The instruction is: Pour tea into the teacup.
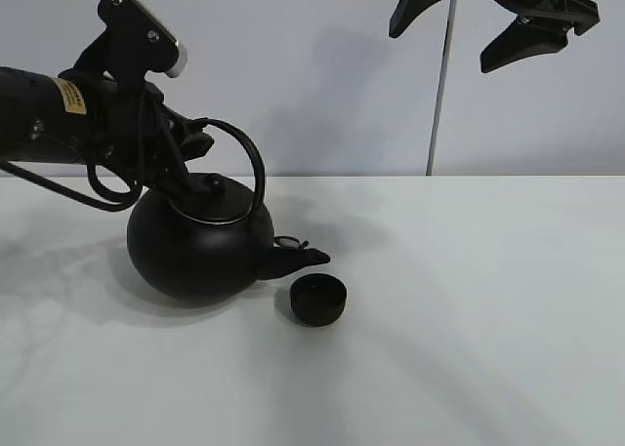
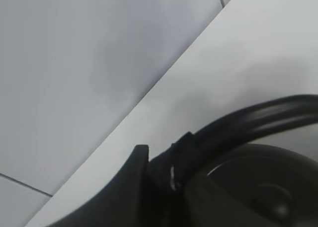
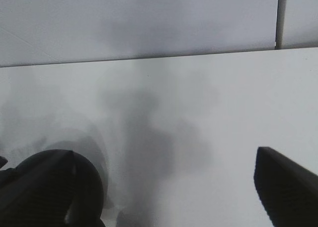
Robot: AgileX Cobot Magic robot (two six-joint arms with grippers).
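Nearest to the camera, the teacup (image 1: 318,300) stands upright on the white table (image 1: 469,348), a little left of the middle. Just behind it, the kettle (image 1: 195,251) leans toward the cup, and its spout (image 1: 296,261) ends just above the far side of the cup's rim. I cannot tell if the kettle's bottom touches the table. The left gripper (image 1: 181,168) is closed on the handle (image 1: 252,168) near the lid. Farther back and high up, well apart from both, the right gripper (image 1: 441,48) hangs with its jaws wide apart and holds nothing.
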